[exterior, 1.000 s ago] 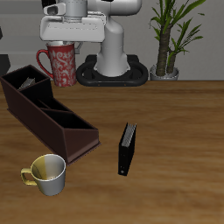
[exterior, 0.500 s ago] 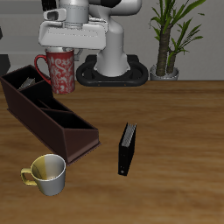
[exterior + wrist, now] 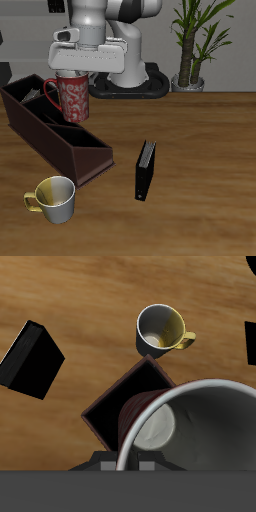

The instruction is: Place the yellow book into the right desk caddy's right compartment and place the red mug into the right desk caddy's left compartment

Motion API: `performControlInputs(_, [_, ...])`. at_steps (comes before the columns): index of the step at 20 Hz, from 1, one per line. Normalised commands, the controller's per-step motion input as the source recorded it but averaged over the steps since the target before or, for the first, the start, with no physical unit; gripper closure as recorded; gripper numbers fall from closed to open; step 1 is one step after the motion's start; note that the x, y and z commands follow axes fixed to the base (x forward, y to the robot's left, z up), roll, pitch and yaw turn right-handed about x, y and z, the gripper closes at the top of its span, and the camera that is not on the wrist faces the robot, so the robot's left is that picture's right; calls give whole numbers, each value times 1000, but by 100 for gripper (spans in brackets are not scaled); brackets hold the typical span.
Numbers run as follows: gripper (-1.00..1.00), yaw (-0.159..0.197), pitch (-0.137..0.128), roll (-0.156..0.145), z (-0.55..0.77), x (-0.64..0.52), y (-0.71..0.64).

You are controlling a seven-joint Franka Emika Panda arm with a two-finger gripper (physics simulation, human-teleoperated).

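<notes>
Red mug carried above the caddy

The jaws grip the red mug (image 3: 72,97) by its rim, upright over the right desk caddy (image 3: 55,130), off the tabletop (image 3: 200,160).

We see the red mug (image 3: 73,97), dark red with pale speckles, upright and lifted above the right desk caddy (image 3: 55,133), a long dark brown divided box. The yellow book (image 3: 34,95) shows as a thin sliver inside it.

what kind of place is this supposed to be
Probably a simulated desk or home-office setup: a wooden table holds a dark brown desk caddy, a black book and a white and yellow mug, with a potted plant behind.
</notes>
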Motion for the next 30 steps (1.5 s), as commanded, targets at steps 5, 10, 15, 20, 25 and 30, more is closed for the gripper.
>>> performControlInputs(5, [100,-10,27,-16,-259,72,-27])
performControlInputs(10, [100,-15,15,-18,-191,39,-55])
performControlInputs(15, [100,-42,15,1,-240,21,0])
performControlInputs(20, [100,-3,35,-3,-272,92,18])
performControlInputs(25, [100,-7,37,11,-320,129,77])
performControlInputs(30, [100,-19,52,0,-428,156,61])
